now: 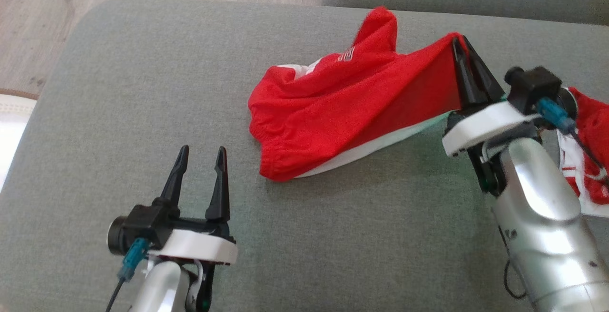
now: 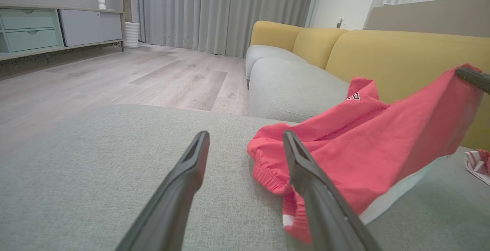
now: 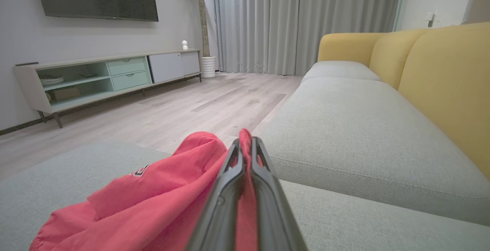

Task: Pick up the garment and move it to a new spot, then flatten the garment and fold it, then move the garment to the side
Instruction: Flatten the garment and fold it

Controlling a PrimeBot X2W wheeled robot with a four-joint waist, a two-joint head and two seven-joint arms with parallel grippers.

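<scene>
Head view: my right gripper [image 1: 457, 41] pinches an edge of the red garment [image 1: 333, 107]; my left gripper [image 1: 202, 149] stands wide, empty. Its white logo [image 1: 346, 55] is too creased to read.

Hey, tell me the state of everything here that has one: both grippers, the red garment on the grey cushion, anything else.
Red garment with white trim: crumpled, one edge lifted, the rest lying on the grey fabric cushion.
Right gripper: shut on the lifted edge.
Left gripper: open, empty, apart from the garment.
Second red-and-white garment: lying loose, partly hidden by the right arm.
Grey curtains: drawn shut.
</scene>
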